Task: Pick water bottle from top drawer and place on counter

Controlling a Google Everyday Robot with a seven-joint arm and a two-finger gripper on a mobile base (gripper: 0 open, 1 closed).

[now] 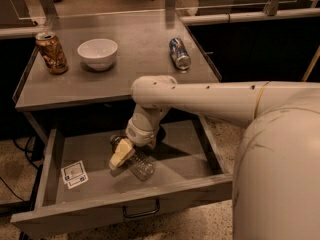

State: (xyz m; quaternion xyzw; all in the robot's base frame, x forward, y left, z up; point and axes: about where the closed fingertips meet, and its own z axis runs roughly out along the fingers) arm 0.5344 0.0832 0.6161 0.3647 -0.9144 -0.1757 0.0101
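One water bottle, and it's lying on its side on the floor of the open top drawer, about mid-drawer. My gripper is down inside the drawer right up against it, at the bottle's upper-left end. The clear ribbed body pokes out to the lower right of the gripper, toward the drawer front. I honestly can't tell whether the gripper is open or closed on it.

There's a small white card in the front-left corner of the drawer, well apart from the bottle. Up on the table, a brown-gold can stands at the left, with a white bowl near it. A blue-and-silver can lies on its side toward the right edge.
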